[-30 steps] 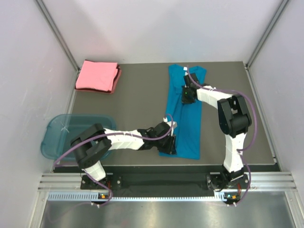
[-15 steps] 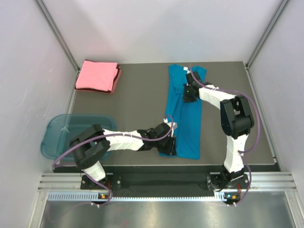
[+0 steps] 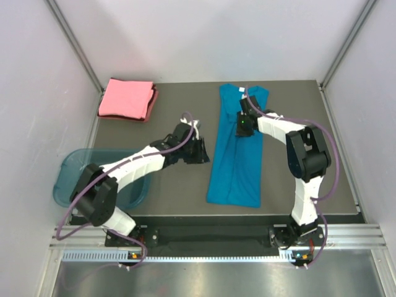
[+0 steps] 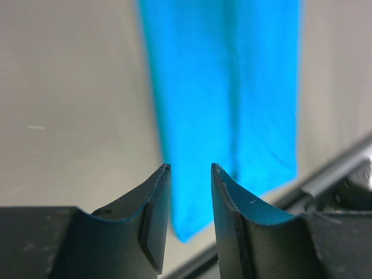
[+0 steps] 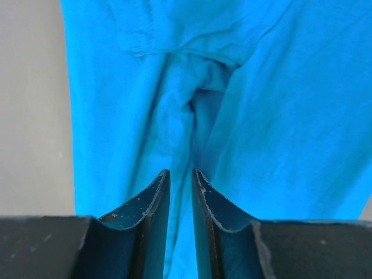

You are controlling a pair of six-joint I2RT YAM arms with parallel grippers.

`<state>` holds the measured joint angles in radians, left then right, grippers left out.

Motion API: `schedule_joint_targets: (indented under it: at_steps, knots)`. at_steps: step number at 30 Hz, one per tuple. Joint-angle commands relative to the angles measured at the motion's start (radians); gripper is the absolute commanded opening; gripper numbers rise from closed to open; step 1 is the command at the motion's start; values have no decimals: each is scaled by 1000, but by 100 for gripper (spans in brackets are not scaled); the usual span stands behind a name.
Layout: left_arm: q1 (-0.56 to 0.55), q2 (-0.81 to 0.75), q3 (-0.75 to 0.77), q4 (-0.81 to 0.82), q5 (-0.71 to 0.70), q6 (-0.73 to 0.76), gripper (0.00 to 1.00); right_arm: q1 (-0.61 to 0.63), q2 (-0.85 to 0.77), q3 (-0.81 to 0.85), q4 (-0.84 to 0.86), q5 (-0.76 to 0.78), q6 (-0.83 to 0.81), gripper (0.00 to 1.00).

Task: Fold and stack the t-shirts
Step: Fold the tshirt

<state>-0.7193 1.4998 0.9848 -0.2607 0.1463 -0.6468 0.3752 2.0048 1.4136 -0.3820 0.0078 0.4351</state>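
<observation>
As I look down from above, the teal shirt (image 3: 238, 154) lies mid-table as a long narrow strip, and the pink shirt (image 3: 127, 99) sits folded far left, table (image 3: 179, 111) between. Left wrist: left gripper (image 4: 189, 168) half parted, empty, off the strip's edge. Right wrist: right gripper (image 5: 180, 172) barely parted over puckered teal, holding nothing.
</observation>
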Motion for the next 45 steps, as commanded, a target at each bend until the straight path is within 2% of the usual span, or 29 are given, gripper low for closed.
schedule_joint_targets:
  at_steps: [1,5,12,18,33,39,43,44,45]
  knots:
    - [70,51,-5,-8,52,53,39,22,-12,-7,40,-5,14,22]
    - [127,164,55,34,85,70,40,25,-9,-16,38,-2,27,20]
    - [133,330,156,97,130,98,41,39,-3,-22,23,27,31,19]
    - [135,390,215,100,147,105,43,44,6,-36,37,15,28,19]
    - [136,477,253,112,171,101,43,44,5,-36,34,24,27,16]
    - [135,519,279,110,199,85,31,45,-3,-45,32,37,24,13]
    - [135,540,299,109,216,76,11,44,-1,-42,34,34,22,8]
    - [135,546,302,103,217,76,1,42,0,-42,34,28,22,7]
    - [135,548,305,100,219,75,0,44,2,-42,37,24,21,3]
